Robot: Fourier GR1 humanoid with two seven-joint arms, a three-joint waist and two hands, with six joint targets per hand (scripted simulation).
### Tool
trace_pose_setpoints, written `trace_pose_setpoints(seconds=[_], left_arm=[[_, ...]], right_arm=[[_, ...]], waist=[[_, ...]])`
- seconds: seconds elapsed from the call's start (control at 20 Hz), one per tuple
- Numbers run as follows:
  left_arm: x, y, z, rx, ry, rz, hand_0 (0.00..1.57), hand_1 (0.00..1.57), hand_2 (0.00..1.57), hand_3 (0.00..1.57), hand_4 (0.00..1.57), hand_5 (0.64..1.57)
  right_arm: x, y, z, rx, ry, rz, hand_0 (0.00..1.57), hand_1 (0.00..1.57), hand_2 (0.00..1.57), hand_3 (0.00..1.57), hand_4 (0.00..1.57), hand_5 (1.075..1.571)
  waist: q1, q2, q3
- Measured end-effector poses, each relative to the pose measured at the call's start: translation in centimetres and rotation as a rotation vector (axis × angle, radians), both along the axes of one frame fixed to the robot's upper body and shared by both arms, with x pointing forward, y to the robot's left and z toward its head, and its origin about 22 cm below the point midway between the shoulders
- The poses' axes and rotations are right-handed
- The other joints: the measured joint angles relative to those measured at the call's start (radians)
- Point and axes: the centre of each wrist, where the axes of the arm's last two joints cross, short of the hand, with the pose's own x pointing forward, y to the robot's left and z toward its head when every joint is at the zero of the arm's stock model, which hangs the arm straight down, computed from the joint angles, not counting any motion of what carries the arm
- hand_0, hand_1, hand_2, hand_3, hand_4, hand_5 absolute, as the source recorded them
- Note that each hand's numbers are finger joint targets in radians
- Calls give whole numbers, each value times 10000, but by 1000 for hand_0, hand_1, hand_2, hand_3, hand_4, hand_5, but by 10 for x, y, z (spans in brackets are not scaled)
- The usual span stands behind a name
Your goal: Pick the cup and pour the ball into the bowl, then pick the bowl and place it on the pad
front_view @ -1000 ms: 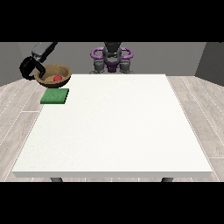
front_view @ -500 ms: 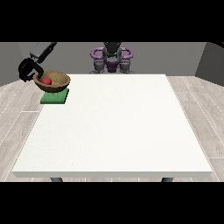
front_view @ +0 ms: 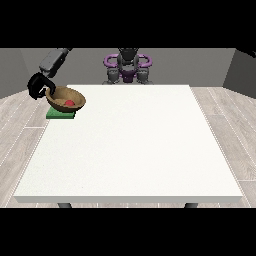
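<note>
Brown bowl (front_view: 66, 98), red ball (front_view: 69, 103) inside, sits over the green pad (front_view: 61, 114) at the bench's (front_view: 130, 150) far corner: still held, tilting next. Hand at the view's left (front_view: 39, 86) reaches down, fingers curled on the bowl's rim, seemingly.

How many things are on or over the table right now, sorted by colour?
Brown: 1, the wooden bowl
Red: 1, the ball inside the bowl
Green: 1, the pad under the bowl
Black: 1, the hand at the view's left at the bowl's rim
Total: 4
</note>
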Motion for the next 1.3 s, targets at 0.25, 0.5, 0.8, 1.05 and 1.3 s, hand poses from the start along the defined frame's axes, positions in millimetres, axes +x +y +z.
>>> trace_pose_setpoints(seconds=[0.25,0.5,0.8,1.05,1.3], left_arm=[[-4,5,10,20,-272,14,0,0,0,0,1192,1563],[-3,3,5,8,-135,34,0,0,0,0,1190,1562],[-10,19,12,-23,-403,295,0,0,0,0,1188,1565],[-11,20,13,31,-649,175,0,0,0,0,1193,1567],[-13,24,18,194,-941,131,0,0,0,0,1208,1569]], right_arm=[[-8,-14,-2,289,-34,-739,1571,1571,1571,1087,0,1550],[-11,-22,3,-55,-132,-1464,1487,1487,1398,802,0,1544],[2,-2,-1,319,-758,-1574,1443,1443,1376,678,0,1535],[10,0,11,38,-1265,-1857,931,931,1103,1043,162,1509],[12,-3,19,-420,-881,-1277,0,0,0,0,0,1410]], waist=[[-4,180,-2],[81,52,-3],[5,381,-7],[216,671,-15],[343,882,-20]])
